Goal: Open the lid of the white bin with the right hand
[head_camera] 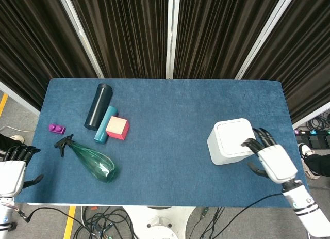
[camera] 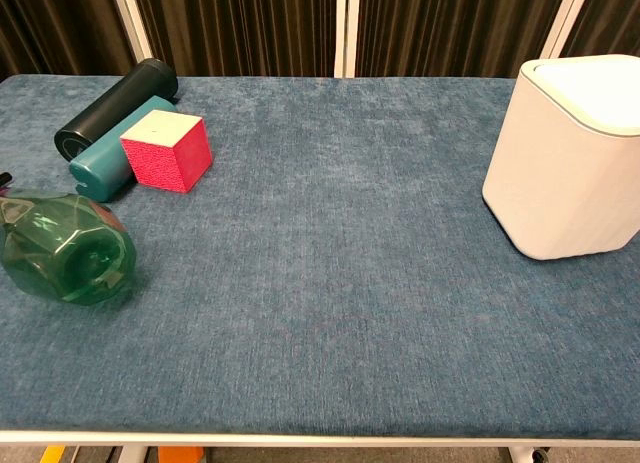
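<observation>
The white bin [head_camera: 232, 141] stands on the right part of the blue table, its flat lid [head_camera: 235, 136] down; the chest view shows the bin [camera: 567, 158] at its right edge. My right hand [head_camera: 270, 157] is open beside the bin's right side, over the table, its dark fingertips [head_camera: 253, 141] reaching the lid's right edge. Whether they touch the lid I cannot tell. My left hand [head_camera: 13, 169] rests open off the table's left front corner, holding nothing. Neither hand shows in the chest view.
On the left lie a dark bottle [head_camera: 98, 106], a teal cylinder [head_camera: 105, 124], a pink cube [head_camera: 117, 128], a small purple piece [head_camera: 56, 128] and a green spray bottle [head_camera: 92, 160]. Black curtains hang behind the table [head_camera: 170, 110].
</observation>
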`<action>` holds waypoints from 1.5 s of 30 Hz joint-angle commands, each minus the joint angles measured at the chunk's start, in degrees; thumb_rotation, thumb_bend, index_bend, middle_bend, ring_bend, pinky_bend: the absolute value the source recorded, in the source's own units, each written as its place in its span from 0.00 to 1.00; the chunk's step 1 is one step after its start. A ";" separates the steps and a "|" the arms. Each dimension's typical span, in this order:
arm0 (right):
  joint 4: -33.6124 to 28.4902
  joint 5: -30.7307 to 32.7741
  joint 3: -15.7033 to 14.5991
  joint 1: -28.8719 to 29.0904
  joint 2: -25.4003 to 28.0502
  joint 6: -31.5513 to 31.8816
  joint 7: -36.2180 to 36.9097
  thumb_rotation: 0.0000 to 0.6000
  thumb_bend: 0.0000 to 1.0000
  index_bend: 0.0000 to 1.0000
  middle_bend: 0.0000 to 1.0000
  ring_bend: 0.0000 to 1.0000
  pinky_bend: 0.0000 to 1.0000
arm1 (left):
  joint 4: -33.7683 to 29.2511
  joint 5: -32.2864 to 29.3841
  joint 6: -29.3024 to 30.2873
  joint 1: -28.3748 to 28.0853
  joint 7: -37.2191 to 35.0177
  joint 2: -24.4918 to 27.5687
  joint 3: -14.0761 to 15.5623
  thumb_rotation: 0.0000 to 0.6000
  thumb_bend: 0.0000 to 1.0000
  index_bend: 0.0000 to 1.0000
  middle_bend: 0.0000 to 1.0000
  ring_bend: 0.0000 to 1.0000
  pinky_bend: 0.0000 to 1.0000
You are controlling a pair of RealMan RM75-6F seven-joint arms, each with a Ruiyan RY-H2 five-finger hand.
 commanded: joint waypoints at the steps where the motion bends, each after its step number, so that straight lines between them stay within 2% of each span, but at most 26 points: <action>1: -0.43 0.31 -0.07 1.04 -0.55 -1.60 -1.36 1.00 0.24 0.33 0.28 0.00 0.01 | 0.39 -0.25 0.00 0.25 -0.51 -0.14 0.13 1.00 0.00 0.28 0.23 0.16 0.16; 14: 1.45 4.60 -1.39 3.01 -4.51 -6.52 -6.13 1.00 0.24 0.39 0.34 0.00 0.01 | 1.86 -0.16 0.23 0.78 -2.43 -0.65 0.41 1.00 0.00 0.28 0.23 0.16 0.16; 17: 1.58 4.32 -1.40 2.72 -4.70 -5.15 -5.94 1.00 0.24 0.39 0.34 0.00 0.01 | 1.98 -0.13 0.40 0.87 -2.54 -0.71 0.37 1.00 0.00 0.28 0.23 0.16 0.16; 22: 1.99 1.80 -1.26 0.95 -4.40 0.80 -4.91 1.00 0.24 0.39 0.31 0.00 0.01 | 1.93 0.13 0.64 0.86 -2.39 -0.69 0.27 1.00 0.00 0.28 0.23 0.16 0.16; 25: 2.13 1.00 -1.22 -0.85 -3.82 4.96 -4.53 1.00 0.24 0.34 0.28 0.00 0.01 | 1.77 0.32 0.75 0.82 -2.34 -0.60 0.23 1.00 0.00 0.28 0.23 0.16 0.16; 34: 3.61 4.57 -1.48 -8.21 -2.95 15.14 -2.53 1.00 0.24 0.04 0.12 0.00 0.01 | 1.45 0.26 0.57 0.50 -2.27 -0.41 -0.15 1.00 0.00 0.28 0.23 0.16 0.16; 39: 6.02 5.57 -3.10 -11.65 -4.32 17.73 0.06 1.00 0.24 0.00 0.06 0.00 0.01 | 1.42 0.19 0.51 0.53 -2.33 -0.66 -0.12 1.00 0.00 0.28 0.23 0.16 0.16; 45: 8.53 3.40 -5.33 -13.50 -6.09 18.53 2.41 1.00 0.24 0.00 0.07 0.00 0.01 | 1.03 0.92 1.20 0.89 -2.35 -0.90 0.26 1.00 0.00 0.28 0.23 0.16 0.16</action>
